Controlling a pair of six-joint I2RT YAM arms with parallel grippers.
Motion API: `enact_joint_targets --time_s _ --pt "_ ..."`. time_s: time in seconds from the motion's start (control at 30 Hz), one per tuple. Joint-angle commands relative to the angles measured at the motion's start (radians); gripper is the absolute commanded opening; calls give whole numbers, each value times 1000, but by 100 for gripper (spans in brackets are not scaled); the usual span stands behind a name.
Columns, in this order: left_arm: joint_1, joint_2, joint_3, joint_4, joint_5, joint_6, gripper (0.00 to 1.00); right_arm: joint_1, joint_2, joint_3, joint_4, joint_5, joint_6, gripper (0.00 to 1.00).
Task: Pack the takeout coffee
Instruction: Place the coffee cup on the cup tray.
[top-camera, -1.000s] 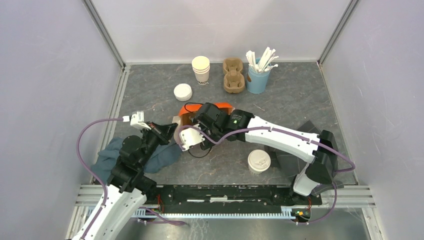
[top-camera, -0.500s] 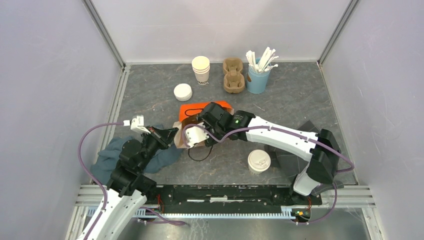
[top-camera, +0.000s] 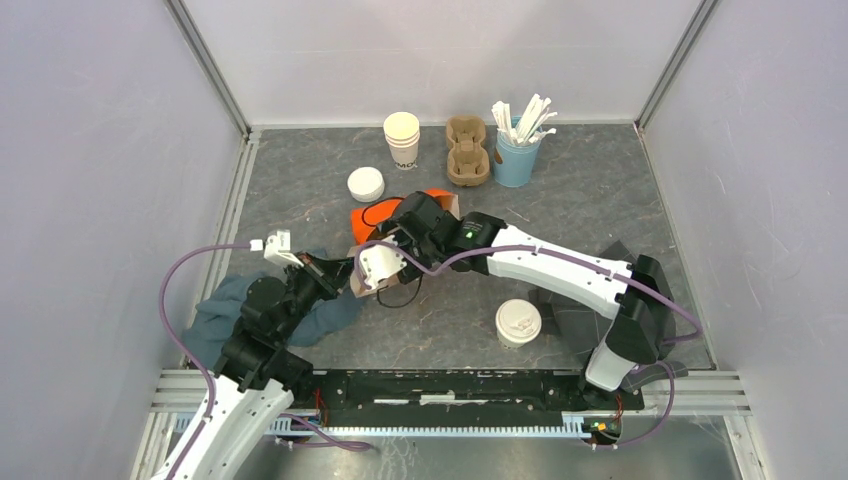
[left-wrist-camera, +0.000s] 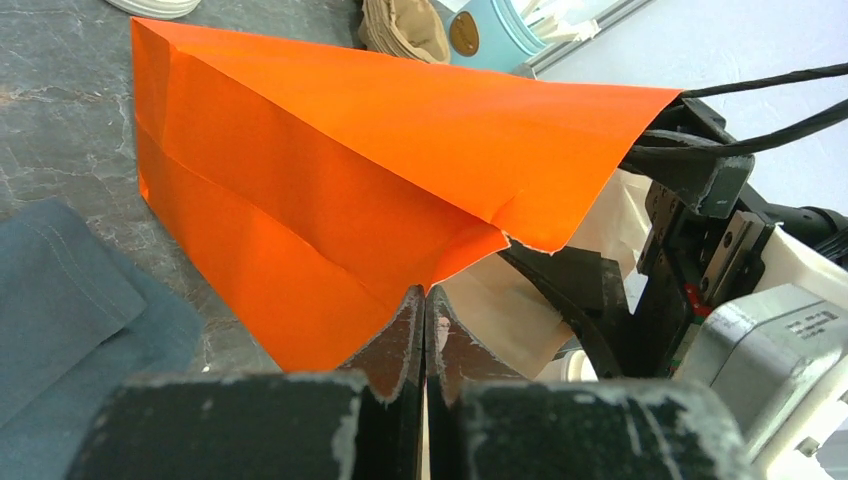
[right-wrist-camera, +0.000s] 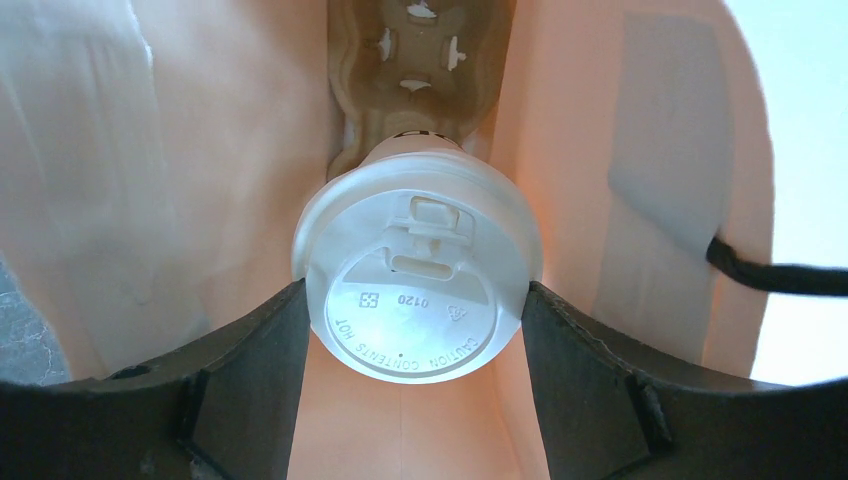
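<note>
Since a second ago your right arm has swung slightly toward ten o'clock, the orange bag (top-camera: 366, 215) going with it. Your right gripper (right-wrist-camera: 415, 335) reaches inside the bag, fingers clasping a lidded cup (right-wrist-camera: 418, 290) on both sides of its lid, a pulp carrier (right-wrist-camera: 415, 70) beyond at twelve o'clock. Your left gripper (left-wrist-camera: 425, 300) pinches the bag's edge. A second lidded cup (top-camera: 518, 322) stands at five o'clock from the bag.

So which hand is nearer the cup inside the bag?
Right. The right hand is down inside the bag, gripping the cup at its lid from both sides. The left hand is outside, pinched shut on the bag's edge, apart from the cup.
</note>
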Motion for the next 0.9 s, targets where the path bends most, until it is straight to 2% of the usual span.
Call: enact_joint_targets --time_s 0.0,0.47,0.87 --pt "-3 26 48 3 -34 5 2 0 11 28 4 -46 -35 42" --pt "-3 106 100 70 -90 0 2 8 -27 -44 27 -49 21 43" --pt "-4 65 60 49 -86 -10 2 -14 65 42 56 -69 -14 44"
